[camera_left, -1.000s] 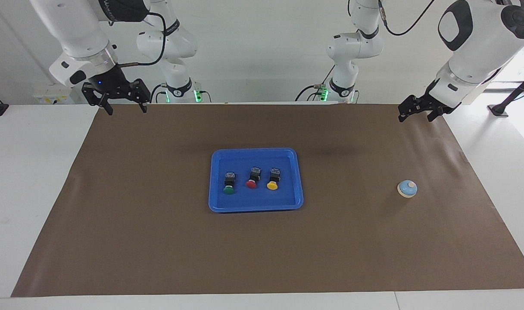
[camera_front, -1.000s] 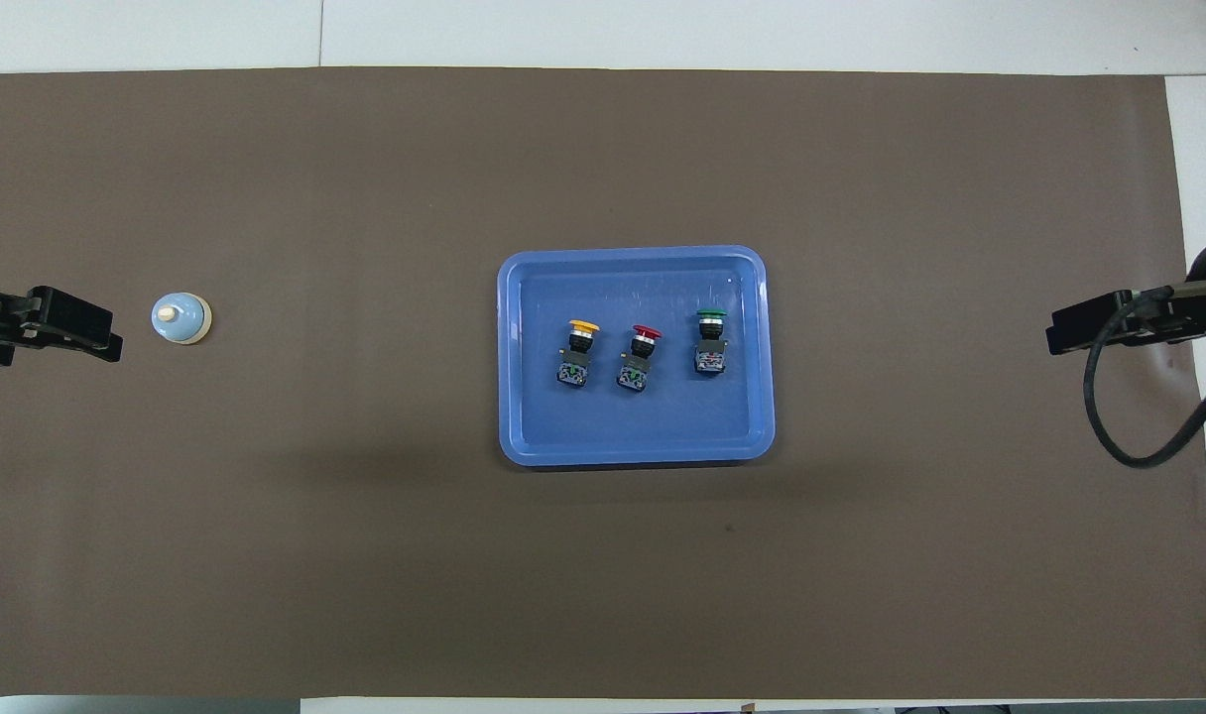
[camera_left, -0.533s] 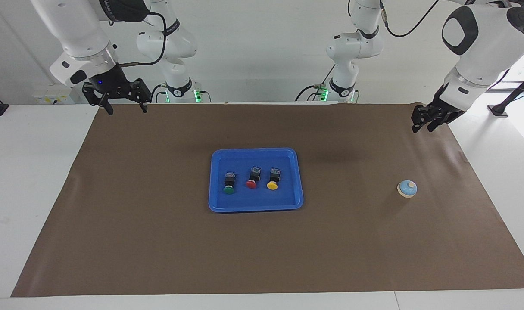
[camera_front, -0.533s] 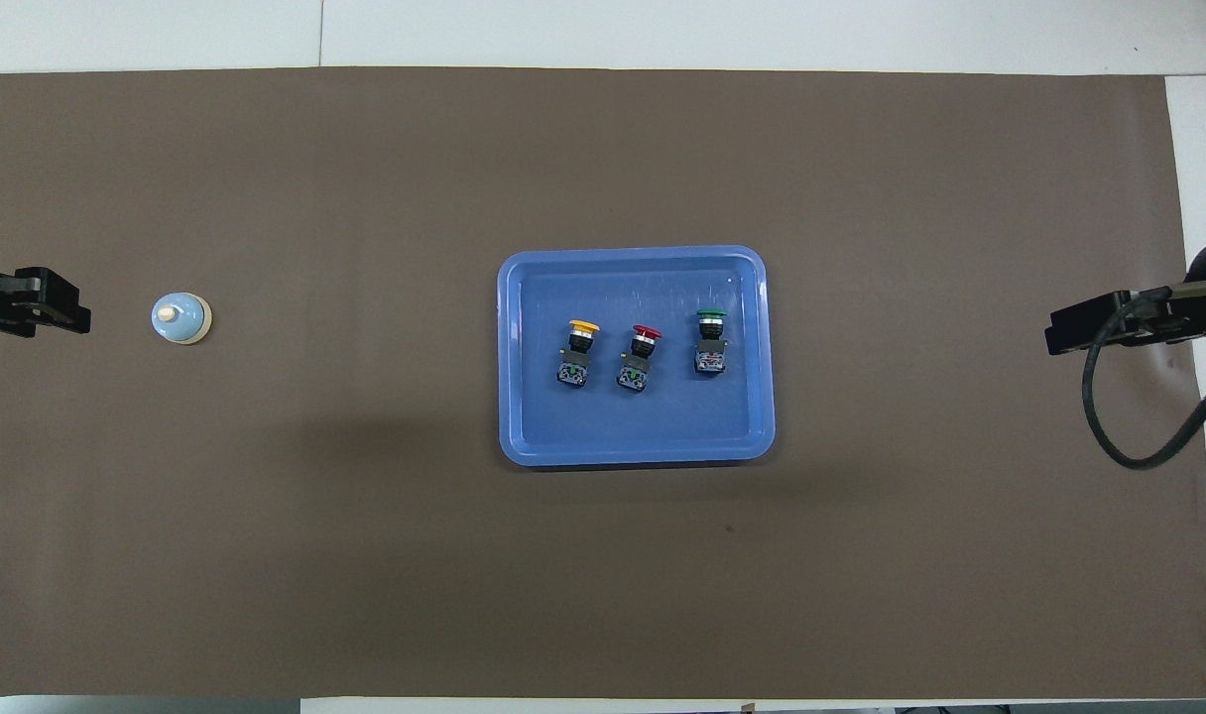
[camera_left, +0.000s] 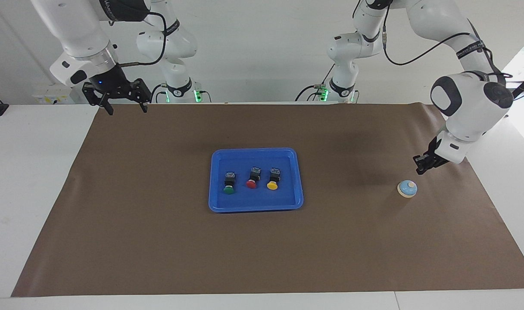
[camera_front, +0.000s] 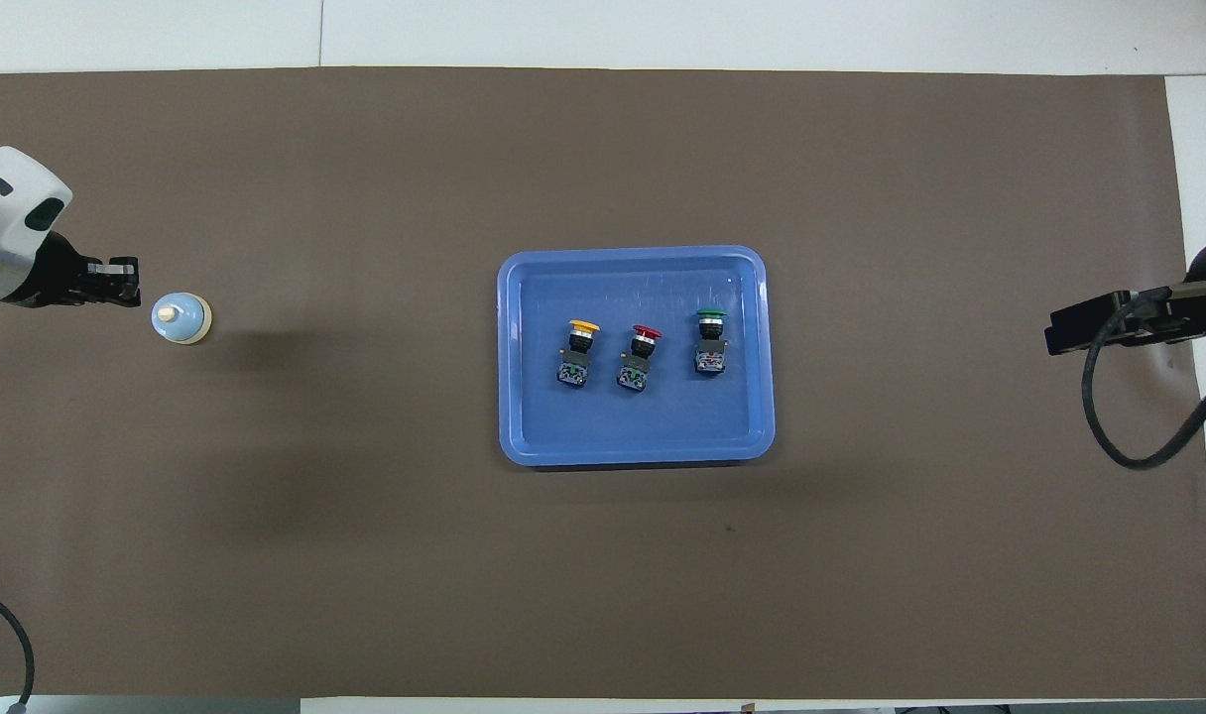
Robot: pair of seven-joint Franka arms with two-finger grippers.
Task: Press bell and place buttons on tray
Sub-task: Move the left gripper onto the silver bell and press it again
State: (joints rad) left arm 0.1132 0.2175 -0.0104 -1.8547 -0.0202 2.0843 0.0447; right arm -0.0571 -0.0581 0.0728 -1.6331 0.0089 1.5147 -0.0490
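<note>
The light-blue bell [camera_left: 407,188] stands on the brown mat toward the left arm's end of the table; it also shows in the overhead view [camera_front: 180,318]. My left gripper [camera_left: 420,166] hangs a little above the bell, shut and empty, not touching it. The blue tray [camera_left: 288,202] lies mid-table and holds the green button [camera_left: 229,188], the red button [camera_left: 251,184] and the yellow button [camera_left: 272,185], lying on their sides in a row. My right gripper [camera_left: 123,106] waits open and empty, raised over the mat's edge at the right arm's end.
A brown mat [camera_left: 158,249] covers most of the white table. A black cable [camera_front: 1139,436] loops down from the right arm over the mat's edge.
My left arm has swung down and away from the robots, bringing its gripper from high over the mat's edge to just above the bell. The right arm, tray and buttons have not moved.
</note>
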